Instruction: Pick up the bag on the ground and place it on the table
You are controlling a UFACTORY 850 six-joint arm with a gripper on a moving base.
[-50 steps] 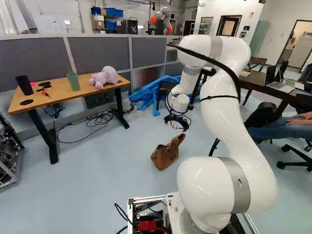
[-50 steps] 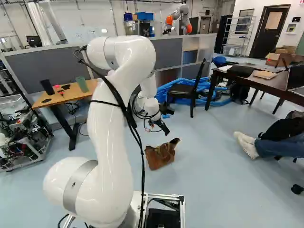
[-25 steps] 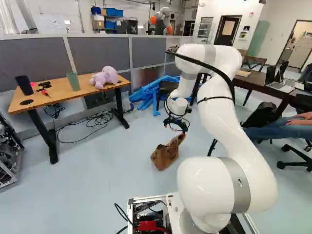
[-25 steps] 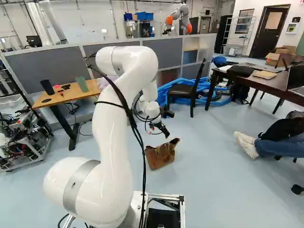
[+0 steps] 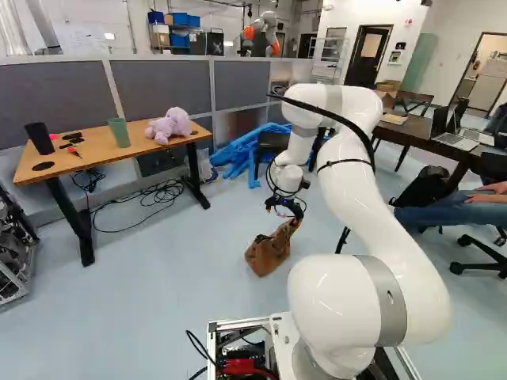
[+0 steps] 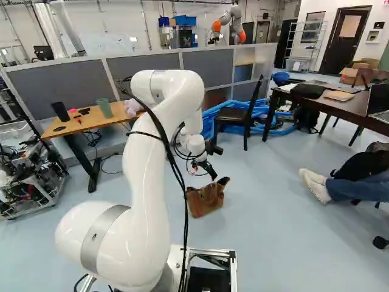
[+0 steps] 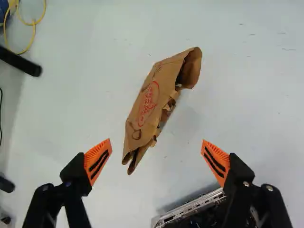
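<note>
In the left base view my gripper hangs just above the upper end of the brown paper bag, which lies on the floor ahead of the base. The right base view shows the same bag with the gripper over its raised corner. Seen from the wrist, the gripper stands wide open with nothing held, and the crumpled bag lies below and ahead of its orange pads. A wooden table stands at the left of the left base view.
The table bears a plush toy, a green cup and a black cup. Cables lie beneath it. A black chair and a dark table stand farther right. Another robot is behind the partition.
My arm has sunk at its upper bend, and the gripper has lowered slightly towards the bag and turned. The bag and the base have stayed where they were.
</note>
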